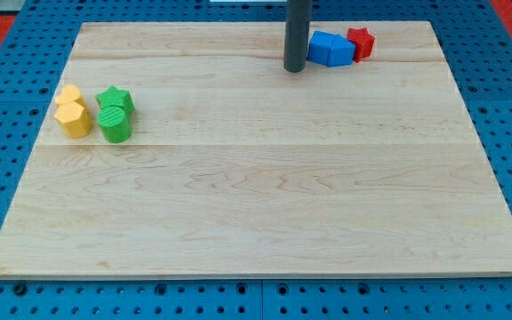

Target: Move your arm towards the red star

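My tip [294,69] left of red star [360,42]

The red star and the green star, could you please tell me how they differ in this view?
The red star sits at the view's top right, touching a blue block; the green star sits far left, against a green cylinder. My tip stands much nearer the red star, just left of the blue block. Both stars lie on the board.

One red star [360,42], two blue blocks [331,49] pressed together, two green blocks [115,114] — one star-shaped, one rounded, two yellow blocks [72,112], one dark rod — seven blocks altogether, one wooden board [265,196]
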`<state>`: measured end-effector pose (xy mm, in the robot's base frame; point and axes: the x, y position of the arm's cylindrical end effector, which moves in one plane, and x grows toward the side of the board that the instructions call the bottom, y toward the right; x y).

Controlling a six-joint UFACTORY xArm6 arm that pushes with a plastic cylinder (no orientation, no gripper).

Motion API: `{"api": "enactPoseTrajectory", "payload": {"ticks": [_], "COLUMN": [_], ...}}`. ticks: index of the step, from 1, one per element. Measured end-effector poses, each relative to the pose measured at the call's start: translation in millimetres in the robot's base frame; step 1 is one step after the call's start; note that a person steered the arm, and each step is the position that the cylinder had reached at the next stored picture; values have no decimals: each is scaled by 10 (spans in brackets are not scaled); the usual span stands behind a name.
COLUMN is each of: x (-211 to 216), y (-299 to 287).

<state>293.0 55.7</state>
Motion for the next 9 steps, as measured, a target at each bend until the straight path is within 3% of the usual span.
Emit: {"api": "enactPoseTrajectory", "payload": {"ticks": [2,3,4,5,7,9], "x": [80,617,574,142,96,-350], "y": [18,316,1344,2209,2163,2034]}}
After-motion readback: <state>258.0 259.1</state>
